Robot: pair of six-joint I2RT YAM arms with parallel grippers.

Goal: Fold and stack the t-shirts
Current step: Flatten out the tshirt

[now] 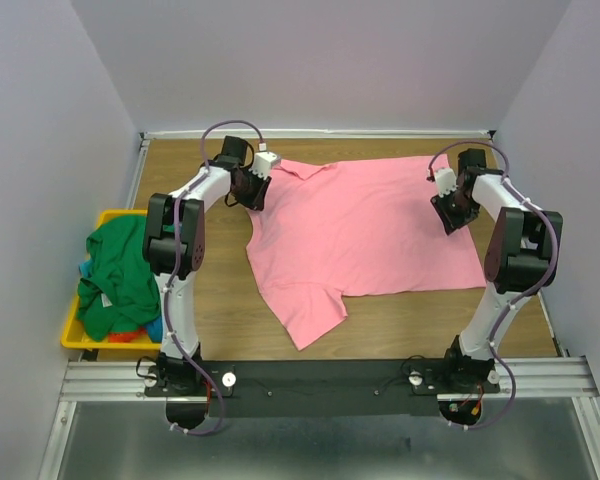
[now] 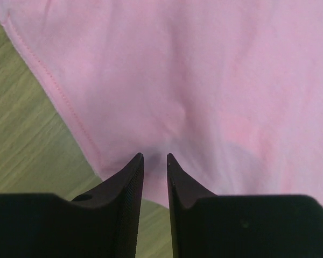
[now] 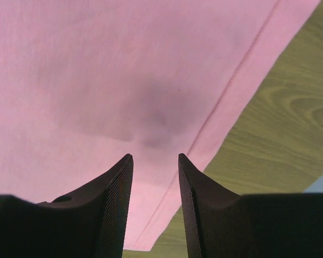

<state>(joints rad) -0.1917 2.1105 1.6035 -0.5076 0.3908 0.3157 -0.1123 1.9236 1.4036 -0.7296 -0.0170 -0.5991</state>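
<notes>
A pink t-shirt [image 1: 370, 230] lies spread flat on the wooden table, one sleeve pointing to the near edge. My left gripper [image 1: 252, 190] hovers over its far-left edge by the other sleeve. In the left wrist view the jaws [image 2: 155, 156] stand slightly apart with nothing between them, just above the pink cloth [image 2: 204, 80]. My right gripper [image 1: 450, 215] is over the shirt's right hem. In the right wrist view it [image 3: 155, 156] is open and empty above the stitched hem [image 3: 226, 91]. A green t-shirt [image 1: 120, 270] lies crumpled in the bin, with bits of blue [image 1: 155, 328] and orange [image 1: 125, 338] under it.
A yellow plastic bin [image 1: 70, 335] stands at the table's left edge. Bare wood [image 1: 410, 325] shows in front of the pink shirt. White walls close in on three sides. A metal rail [image 1: 330, 375] carries both arm bases at the near edge.
</notes>
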